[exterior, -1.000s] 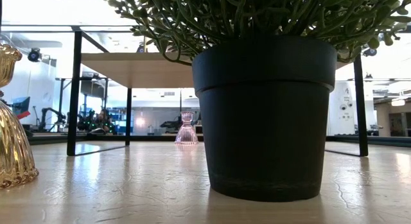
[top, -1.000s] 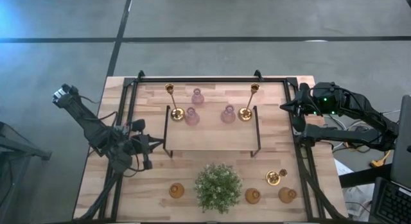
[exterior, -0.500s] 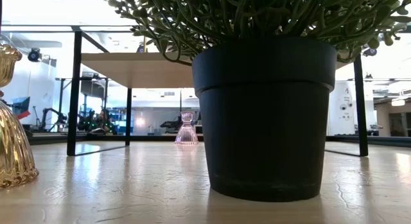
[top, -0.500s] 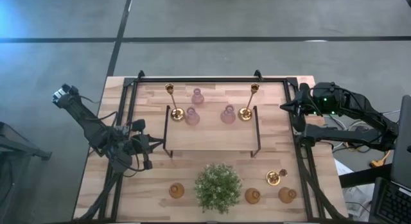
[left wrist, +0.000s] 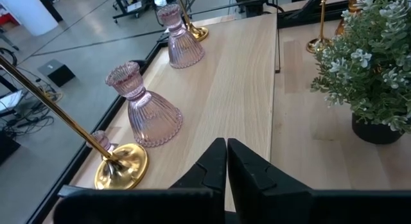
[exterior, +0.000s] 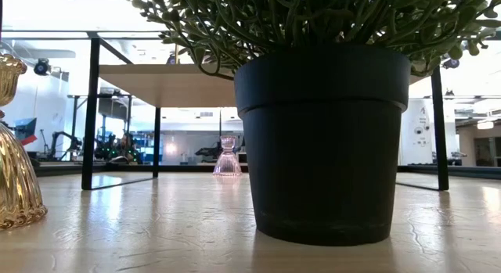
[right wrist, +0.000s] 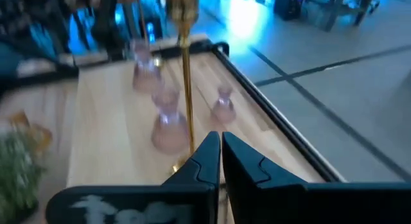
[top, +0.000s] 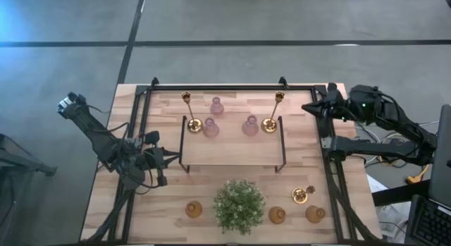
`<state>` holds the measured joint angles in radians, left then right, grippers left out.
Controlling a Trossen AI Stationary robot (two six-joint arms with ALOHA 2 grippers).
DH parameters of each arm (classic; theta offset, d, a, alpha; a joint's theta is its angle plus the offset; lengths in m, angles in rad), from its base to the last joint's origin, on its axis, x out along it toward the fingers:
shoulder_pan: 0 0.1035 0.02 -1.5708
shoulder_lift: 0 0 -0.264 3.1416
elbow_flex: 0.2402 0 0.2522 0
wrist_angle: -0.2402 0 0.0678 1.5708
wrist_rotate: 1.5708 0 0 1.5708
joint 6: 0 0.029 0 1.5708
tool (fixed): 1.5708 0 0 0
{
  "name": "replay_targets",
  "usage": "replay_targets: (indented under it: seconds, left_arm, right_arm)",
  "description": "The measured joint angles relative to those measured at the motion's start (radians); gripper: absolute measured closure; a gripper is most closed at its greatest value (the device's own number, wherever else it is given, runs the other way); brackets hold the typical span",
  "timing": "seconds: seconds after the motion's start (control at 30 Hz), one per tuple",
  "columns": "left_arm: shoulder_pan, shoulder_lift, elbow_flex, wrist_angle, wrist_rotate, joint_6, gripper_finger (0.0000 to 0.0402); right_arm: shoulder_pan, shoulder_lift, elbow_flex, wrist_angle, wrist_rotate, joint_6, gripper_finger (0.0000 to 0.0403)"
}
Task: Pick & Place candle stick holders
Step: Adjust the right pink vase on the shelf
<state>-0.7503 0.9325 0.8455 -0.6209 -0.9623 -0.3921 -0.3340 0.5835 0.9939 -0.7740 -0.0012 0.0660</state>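
In the high view a bushy plant stands in the lower centre of the tabletop, between the amber holders: one to its left, two to its right, with a brass holder standing upright just above them. A black-framed shelf fills the middle. Upper centre, two brass sticks stand upright at its corners, two pink holders between them and a third beyond.

The left hand sits at the frame's left, beside the shelf, fingers closed on nothing; its wrist view shows the closed fingers facing a pink holder and a brass base. The right hand hangs at the upper right edge, closed and empty; its wrist view looks at a brass stick, though blurred.

Only the low view shows the plant's black pot blocking the middle, one pink holder upright behind it, and an amber one at far left.
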Motion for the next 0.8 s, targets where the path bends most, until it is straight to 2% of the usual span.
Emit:
replay_targets:
  seconds: [0.1, 0.23, 0.37, 0.5, 0.63, 0.8]
  left_arm:
    - [0.0, 0.0, 0.0, 0.0, 0.0, 0.0, 0.0381]
    - [0.0, 0.0, 0.0, 0.0, 0.0, -0.001, 0.0381]
    - [0.0, 0.0, 0.0, 0.0, 0.0, -0.001, 0.0381]
    - [0.0, 0.0, 0.0, 0.0, 0.0, -0.001, 0.0381]
    - [0.0, 0.0, 0.0, 0.0, 0.0, -0.001, 0.0381]
    - [0.0, 0.0, 0.0, 0.0, 0.0, -0.001, 0.0382]
  right_arm:
    - [0.0, 0.022, 0.023, 0.009, 0.0, 0.047, 0.039]
    - [0.0, 0.043, 0.105, -0.142, 0.01, 0.016, 0.039]
    - [0.003, 0.05, 0.15, -0.223, 0.013, 0.036, 0.039]
    - [0.031, 0.054, 0.134, -0.21, -0.116, 0.066, 0.0392]
    - [0.111, 0.082, 0.073, -0.201, -0.124, 0.078, 0.0394]
    - [0.304, 0.121, 0.037, -0.116, -0.001, 0.068, 0.0394]
